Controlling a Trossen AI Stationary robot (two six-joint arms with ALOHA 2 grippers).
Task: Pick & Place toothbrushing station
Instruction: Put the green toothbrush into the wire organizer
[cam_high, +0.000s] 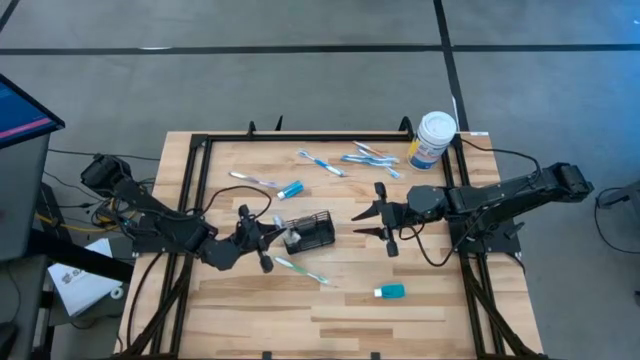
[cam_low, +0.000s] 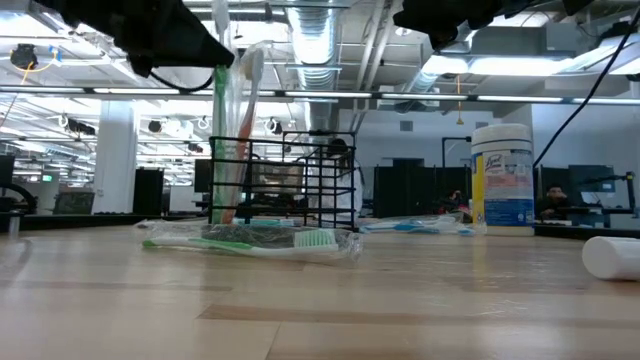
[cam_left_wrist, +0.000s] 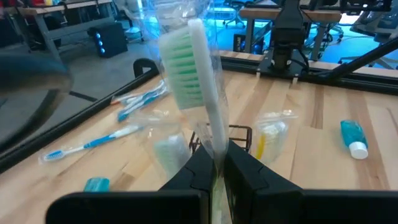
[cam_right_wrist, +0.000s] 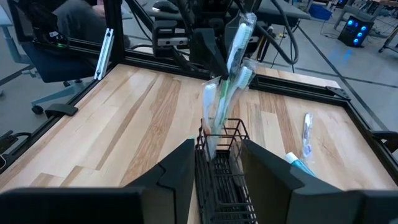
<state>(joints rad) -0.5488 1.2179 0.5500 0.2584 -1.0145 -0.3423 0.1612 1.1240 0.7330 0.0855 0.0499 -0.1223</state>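
White canister (cam_high: 434, 138) stands at table's (cam_high: 430, 310) far right corner.

Under my arms I log a table (cam_high: 330, 300) of pale, smooth wood planks with a soft sheen, edged by matt black metal rails. At centre frame stands the toothbrushing station (cam_high: 312, 232), thin black wire mesh, matt. I also note toothbrushes (cam_high: 302, 268) in clear, crinkly glossy plastic wrap, and at upper right a white plastic canister (cam_high: 433, 139) with a glossy printed label.
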